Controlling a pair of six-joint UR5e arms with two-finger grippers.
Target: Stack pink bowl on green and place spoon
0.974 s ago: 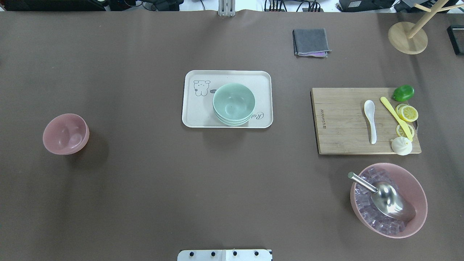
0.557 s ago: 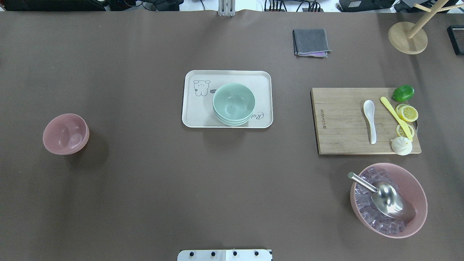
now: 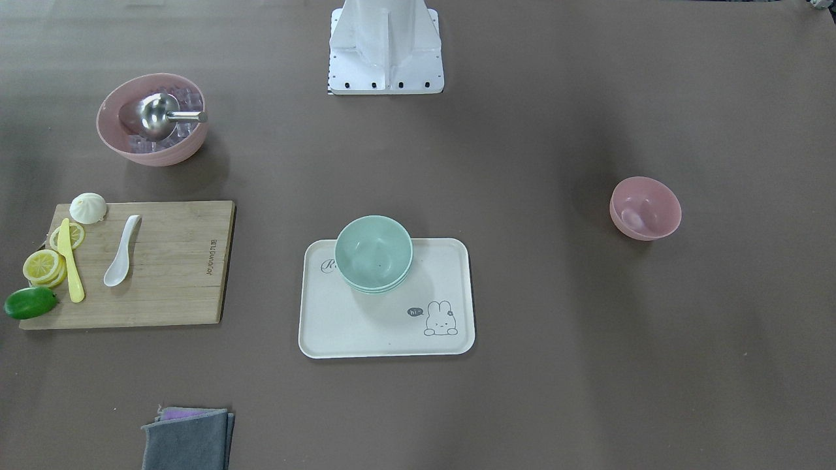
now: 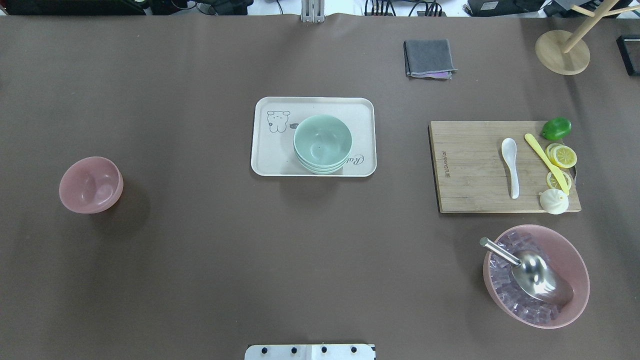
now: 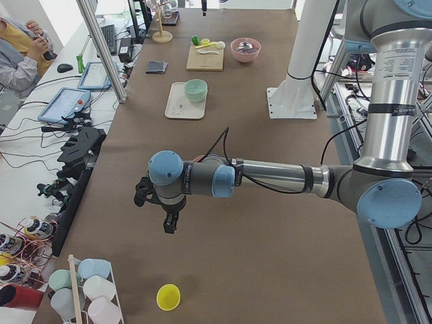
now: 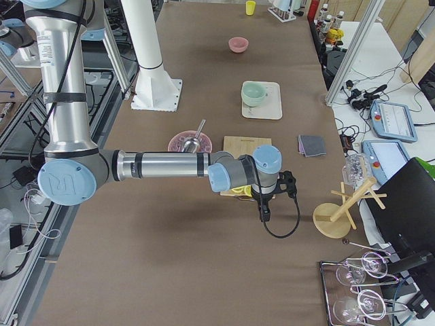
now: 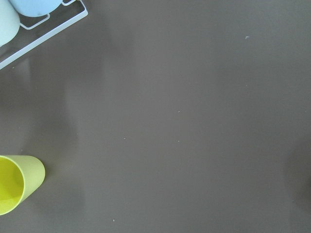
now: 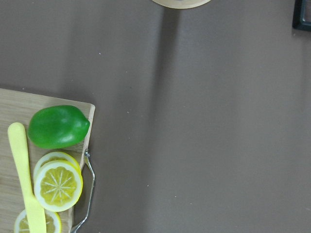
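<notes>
Pink bowl: you'll find the small pink bowl [image 4: 91, 184] upright and alone on the brown table [image 4: 200, 260], far out toward the left edge of the overhead view, well apart from the tray, with nothing touching it
Green bowl: the green bowl [image 4: 322, 144] tops a nested stack of like bowls on the cream tray [image 4: 270, 160], in the tray's right half as you see it from overhead, its inside empty
Spoon: the white spoon [image 4: 511, 167] lies flat on the wooden cutting board [image 4: 465, 170], scoop end toward the far side, near the yellow knife [image 4: 545, 161] but apart from it
Left gripper: the left gripper [image 5: 167, 228] hangs pointing down over bare table, out beyond the pink bowl; you cannot tell whether its fingers are spread or closed (only the side camera shows it), and its wrist camera sees just a yellow cup [image 7: 14, 184] and a corner of a wire rack [image 7: 43, 26]
Right gripper: the right gripper [image 6: 264, 216] hangs over the table just past the board's end; its fingers' state cannot be told either
Board extras: a lime [image 8: 58, 126] and lemon slices [image 8: 57, 184] sit at the board's edge
Other dish: a large pink bowl [image 4: 575, 260] of ice cubes holds a metal scoop [image 4: 537, 277]
</notes>
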